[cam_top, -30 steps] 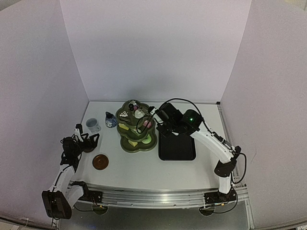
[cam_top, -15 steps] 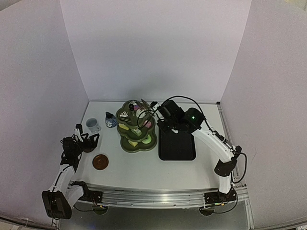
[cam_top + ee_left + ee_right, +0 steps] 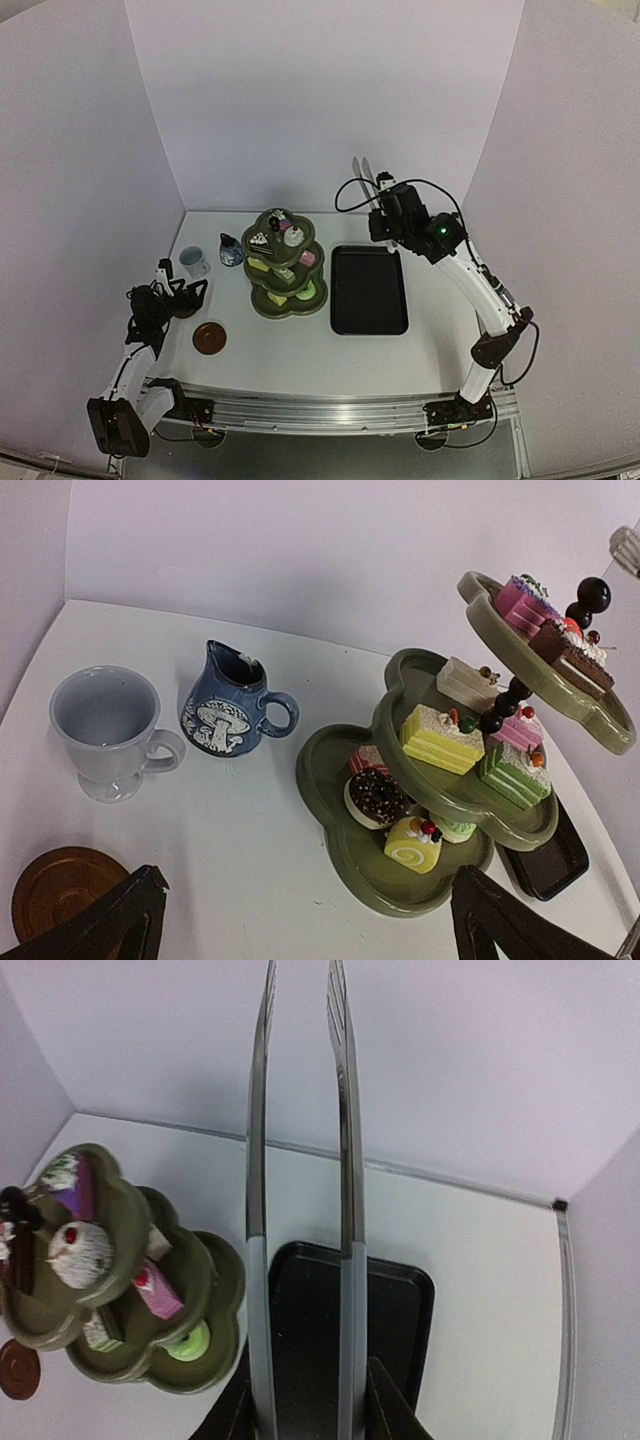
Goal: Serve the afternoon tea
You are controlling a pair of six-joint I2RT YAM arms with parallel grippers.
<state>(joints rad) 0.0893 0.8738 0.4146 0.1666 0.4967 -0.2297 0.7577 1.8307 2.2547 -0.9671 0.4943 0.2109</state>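
Cakes (image 3: 443, 738) sat on the 3-tier stand (image 3: 345, 865) mid-table (image 3: 300, 350). Right arm (image 3: 460, 265) reared high beyond the tray's (image 3: 368, 290) far end, jaws clenched on upward-pointing tongs (image 3: 345, 1160). Left arm (image 3: 140, 340) crouched low beside a coaster (image 3: 60, 888), jaws released wide.

The olive-green stand (image 3: 325, 775) rises upright mid-desk, three scalloped tiers on a black beaded post. I see small cakes (image 3: 442, 738) on every tier: pink and chocolate slices on top, yellow, green, pink and cream pieces in the middle, a dark round one and a swirl roll at the bottom. The blue mushroom pot (image 3: 225, 715) stands near the stand at its 9 o'clock, handle toward it. The white mug (image 3: 105, 730) sits upright and empty at the pot's 9 o'clock. A brown coaster (image 3: 209, 337) lies flat at the mug's 6 o'clock.
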